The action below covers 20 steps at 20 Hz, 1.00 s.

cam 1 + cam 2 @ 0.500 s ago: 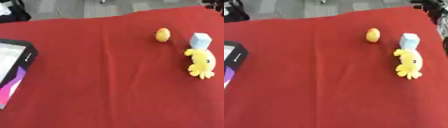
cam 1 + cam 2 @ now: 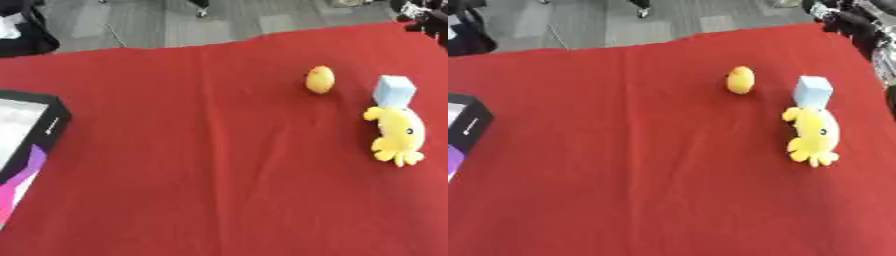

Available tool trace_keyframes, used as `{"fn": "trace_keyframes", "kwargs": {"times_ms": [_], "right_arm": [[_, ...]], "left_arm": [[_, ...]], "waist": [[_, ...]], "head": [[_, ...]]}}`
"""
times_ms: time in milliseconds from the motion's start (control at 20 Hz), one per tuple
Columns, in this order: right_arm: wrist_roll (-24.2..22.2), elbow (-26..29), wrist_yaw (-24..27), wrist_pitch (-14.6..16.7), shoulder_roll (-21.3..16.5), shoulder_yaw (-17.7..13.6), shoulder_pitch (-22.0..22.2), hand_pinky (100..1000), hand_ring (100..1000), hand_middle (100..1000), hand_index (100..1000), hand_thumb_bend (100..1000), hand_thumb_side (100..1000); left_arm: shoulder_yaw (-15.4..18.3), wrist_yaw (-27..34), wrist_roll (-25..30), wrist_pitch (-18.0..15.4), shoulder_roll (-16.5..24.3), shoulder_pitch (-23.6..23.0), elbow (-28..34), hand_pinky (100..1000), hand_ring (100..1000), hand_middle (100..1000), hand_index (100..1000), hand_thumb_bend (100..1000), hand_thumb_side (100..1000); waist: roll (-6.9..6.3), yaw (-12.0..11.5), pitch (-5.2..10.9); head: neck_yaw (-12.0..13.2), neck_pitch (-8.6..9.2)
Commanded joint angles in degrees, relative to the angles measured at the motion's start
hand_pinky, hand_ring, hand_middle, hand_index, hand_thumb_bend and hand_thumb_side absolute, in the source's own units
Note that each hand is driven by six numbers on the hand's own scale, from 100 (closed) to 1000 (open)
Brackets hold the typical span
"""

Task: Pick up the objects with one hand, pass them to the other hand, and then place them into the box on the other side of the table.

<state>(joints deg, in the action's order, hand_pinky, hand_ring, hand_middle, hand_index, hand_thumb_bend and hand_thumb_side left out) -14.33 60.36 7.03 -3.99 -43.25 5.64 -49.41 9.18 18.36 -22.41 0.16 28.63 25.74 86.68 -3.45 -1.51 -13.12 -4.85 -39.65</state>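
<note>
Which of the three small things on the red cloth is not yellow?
The pale blue cube, touching the yellow plush toy; the egg-shaped thing is also yellow.

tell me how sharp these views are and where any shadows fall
Left eye view: soft throughout, plush toy features smeared, the box edges fuzzy. Right eye view: equally blurred; the yellow egg-shaped object and pale blue cube cast only faint shadows on the red cloth, lighting even.
</note>
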Motion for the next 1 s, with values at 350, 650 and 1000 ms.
{"fn": "trace_keyframes", "kwargs": {"times_ms": [350, 650, 1000], "right_arm": [[-21.8, -3.2, -15.2, 7.9, -6.2, -0.6, -6.0, 953, 928, 921, 939, 344, 337], [-33.2, -3.5, -20.6, 10.1, -8.1, -0.8, -7.7, 964, 945, 933, 950, 325, 255], [-37.6, -3.9, -26.9, 11.7, -8.6, 0.6, -7.5, 968, 960, 939, 948, 326, 184]], "left_arm": [[0.7, -0.1, 0.0, 0.0, 1.8, 0.2, 0.8, 830, 762, 786, 830, 781, 605], [0.7, -0.2, 0.2, 0.0, 2.2, 0.2, 0.8, 829, 762, 785, 829, 779, 604], [0.6, -0.2, 0.3, 0.1, 2.2, 0.3, 0.8, 828, 769, 784, 827, 777, 603]], "waist": [[-0.48, 0.1, -0.11], [-0.27, 0.2, -0.5], [-0.32, 0.0, -0.97]], "head": [[-1.5, -0.27], [-2.1, -0.38], [-2.4, -0.15]]}}
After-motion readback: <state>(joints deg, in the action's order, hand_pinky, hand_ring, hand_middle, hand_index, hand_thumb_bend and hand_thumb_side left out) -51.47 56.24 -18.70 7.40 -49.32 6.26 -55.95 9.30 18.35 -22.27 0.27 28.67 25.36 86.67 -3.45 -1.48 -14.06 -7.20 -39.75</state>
